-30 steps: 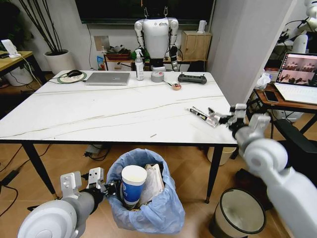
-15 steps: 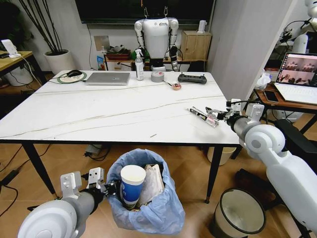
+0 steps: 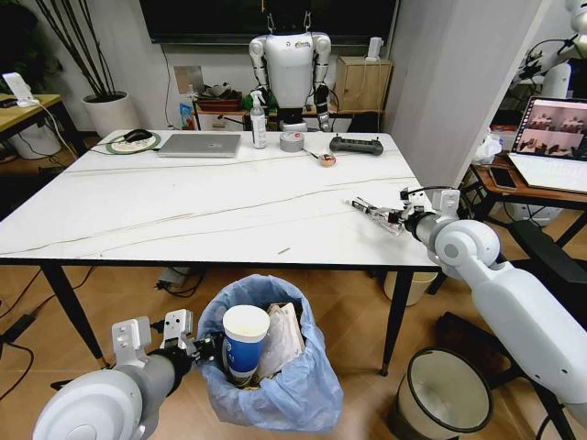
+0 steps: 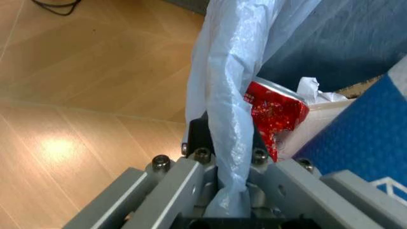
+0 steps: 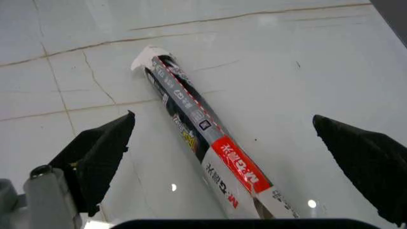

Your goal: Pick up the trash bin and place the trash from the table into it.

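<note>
A: Head view, from the left: the left gripper (image 3: pixel 197 346) pinches the rim of the trash bin (image 3: pixel 271 367) below the desk (image 3: pixel 183 206) edge, unmoved.

B: And rightwards?

A: The right gripper (image 3: pixel 383 214) has slid inward over the last second to the long wrapper (image 3: pixel 370 211) near the desk's right edge, so a pickup looks imminent.

B: Fingers?

A: Right wrist view shows them spread, straddling the wrapper (image 5: pixel 203 138). Left wrist view shows the bag (image 4: pixel 232 105) clamped, with a red can (image 4: pixel 275 112) inside.
</note>
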